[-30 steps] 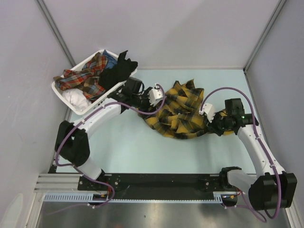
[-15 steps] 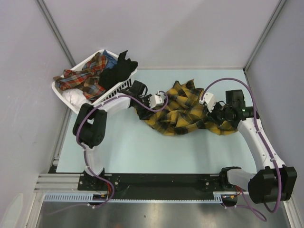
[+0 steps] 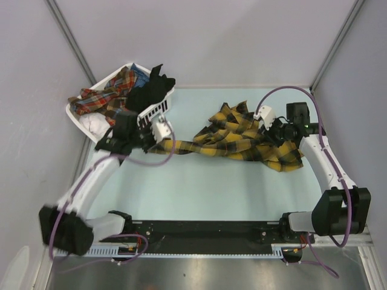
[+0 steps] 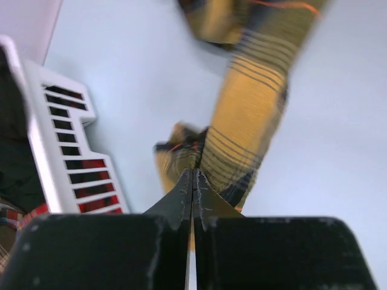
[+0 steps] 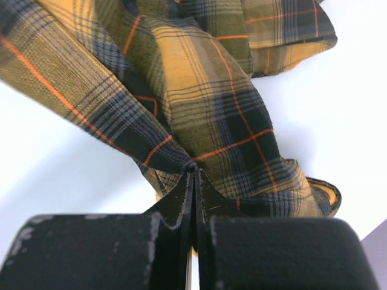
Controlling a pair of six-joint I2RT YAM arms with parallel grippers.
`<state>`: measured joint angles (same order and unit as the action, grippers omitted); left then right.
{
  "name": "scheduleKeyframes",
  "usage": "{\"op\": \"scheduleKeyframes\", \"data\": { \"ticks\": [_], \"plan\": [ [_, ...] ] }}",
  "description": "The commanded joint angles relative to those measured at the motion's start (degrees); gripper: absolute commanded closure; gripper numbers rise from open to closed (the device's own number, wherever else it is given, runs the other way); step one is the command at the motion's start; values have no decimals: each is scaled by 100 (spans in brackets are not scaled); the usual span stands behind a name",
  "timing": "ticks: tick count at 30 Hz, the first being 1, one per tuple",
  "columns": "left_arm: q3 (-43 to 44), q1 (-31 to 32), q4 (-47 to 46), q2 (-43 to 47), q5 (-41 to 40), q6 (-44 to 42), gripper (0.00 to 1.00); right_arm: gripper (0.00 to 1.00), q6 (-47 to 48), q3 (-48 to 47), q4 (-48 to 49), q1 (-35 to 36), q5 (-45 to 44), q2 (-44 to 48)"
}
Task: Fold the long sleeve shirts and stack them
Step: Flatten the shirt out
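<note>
The plaid shirt lies bunched on the right half of the table, with one narrow strip of it stretched leftward toward the white basket. The left gripper has its fingers pressed together on the tip of that strip, just beside the basket's near wall. The right gripper is pinched tight on a fold at the shirt's right side. The step in hand looks like spreading the garment flat before any fold. To do it well, the two grips should probably draw apart evenly and slowly, since the left pinch holds only a thin bunched end that could slip. I cannot tell whether that end is a cuff or a hem, so the lay of the cloth deserves a check. The left arm should steer clear of the basket's slats and the heap of other garments inside.
</note>
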<state>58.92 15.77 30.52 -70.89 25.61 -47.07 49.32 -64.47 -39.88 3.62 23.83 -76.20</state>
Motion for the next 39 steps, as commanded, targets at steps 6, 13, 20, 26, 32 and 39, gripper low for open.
{"op": "scheduleKeyframes", "data": {
  "ticks": [6, 13, 20, 26, 32, 39],
  "plan": [
    [-2263, 436, 1604, 1368, -381, -1508, 46, 94, 482, 303, -231, -2, 201, 378],
    [-672, 926, 1510, 95, 796, 72, 10, 88, 658, 707, -205, 279, 43, 764],
    [269, 1226, 490, -1742, 674, 726, 18, 86, 588, 769, -213, 315, -98, 897],
    [454, 1534, 375, -2815, 174, 550, 19, 86, 491, 672, -126, 368, -230, 870],
    [576, 1552, 918, -3063, -477, 470, 79, 85, 473, 576, 6, 377, -257, 774],
    [1797, 885, 1070, -1982, -521, 1191, 100, 85, 324, 304, 507, 368, -292, 256]
  ]
}}
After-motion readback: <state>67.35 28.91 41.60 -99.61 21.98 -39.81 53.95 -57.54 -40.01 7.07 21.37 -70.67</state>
